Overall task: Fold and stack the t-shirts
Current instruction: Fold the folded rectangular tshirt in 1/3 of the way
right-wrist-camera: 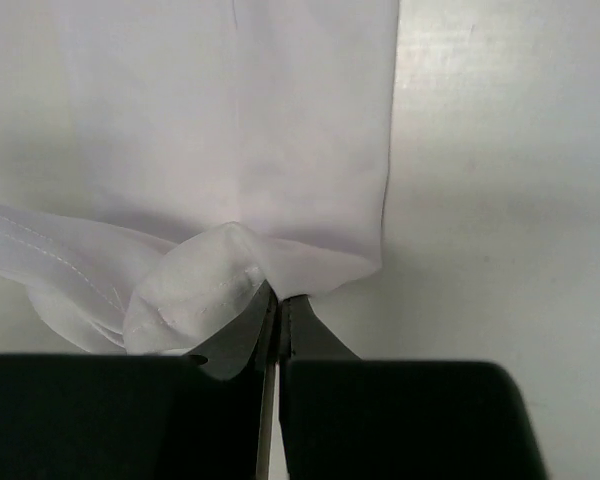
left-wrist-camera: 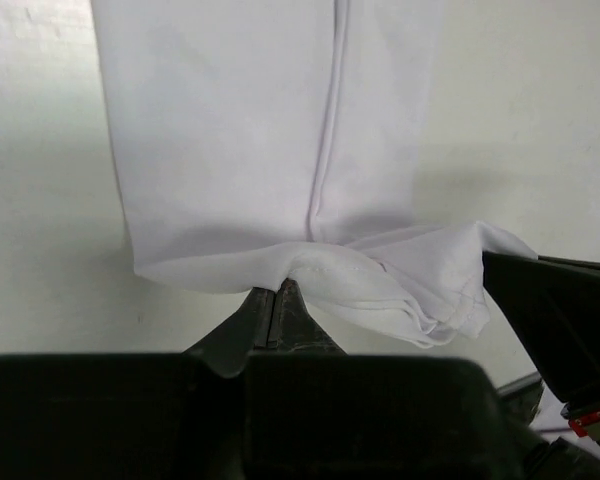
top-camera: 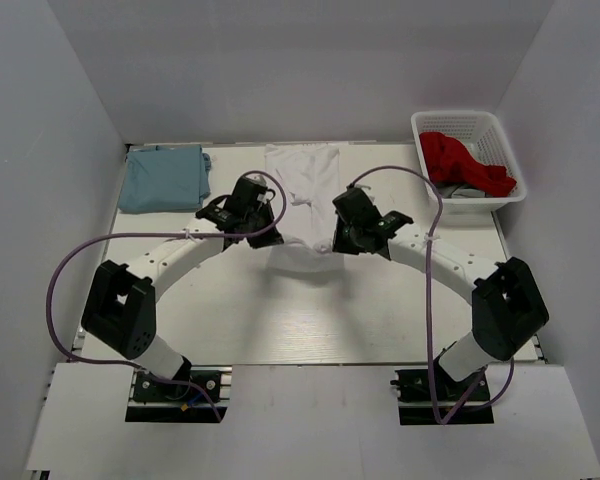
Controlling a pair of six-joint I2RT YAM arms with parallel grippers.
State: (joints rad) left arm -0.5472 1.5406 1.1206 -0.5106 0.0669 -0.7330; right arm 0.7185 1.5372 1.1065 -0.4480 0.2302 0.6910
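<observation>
White shirt (top-camera: 302,175), mid table (top-camera: 310,320), right of blue shirt (top-camera: 163,178): thin, limp, light cotton; my left claw (left-wrist-camera: 278,300) and right claw (right-wrist-camera: 277,305) each pinch its near hem, corners likely the surest hold.

Plain pale grey walls (top-camera: 300,70) close me in on the left, the right and the far side. My worktop (top-camera: 310,325) is off-white, evenly lit, with only soft shadows. A white slotted basket (top-camera: 458,116) sits at its far right corner.
</observation>
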